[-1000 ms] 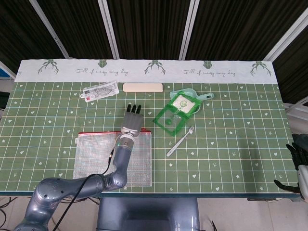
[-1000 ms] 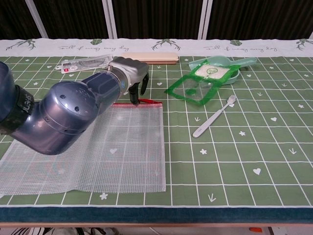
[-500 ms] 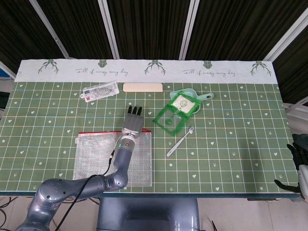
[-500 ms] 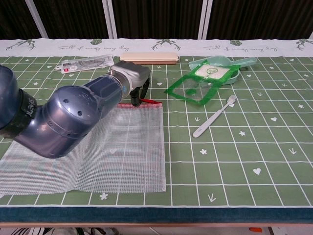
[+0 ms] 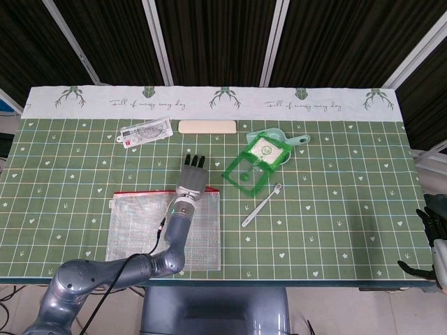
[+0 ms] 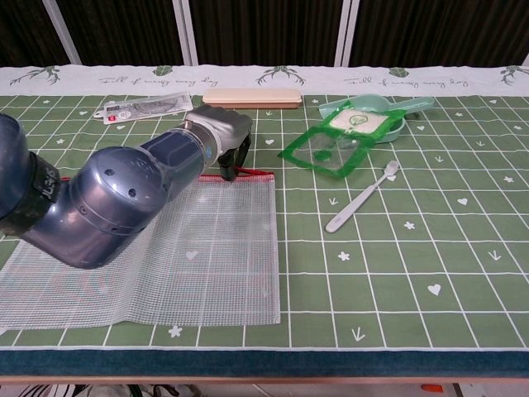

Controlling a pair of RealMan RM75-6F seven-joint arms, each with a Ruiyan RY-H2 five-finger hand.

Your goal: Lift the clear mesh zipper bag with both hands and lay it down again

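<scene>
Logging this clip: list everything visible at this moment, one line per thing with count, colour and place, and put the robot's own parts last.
clear mesh zipper bag: 1, clear with red zip, flat at front left
toothbrush: 1, white, centre right
green-edged pouch: 1, green and clear, partly on the scoop
scoop: 1, pale mint, far centre right
flat case: 1, beige, far centre
packaged ruler set: 1, clear and white, far left
tablecloth: 1, green grid
left hand: 1, grey, over the bag's zip edge
right hand: 1, dark, off the table's right edge

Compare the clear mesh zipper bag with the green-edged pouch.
The clear mesh zipper bag is larger, red-zippered and empty-looking; the green-edged pouch is smaller and holds something white. The bag lies square at the near edge under the left hand; the pouch sits angled, partly on a pale green scoop. Both are see-through.
</scene>
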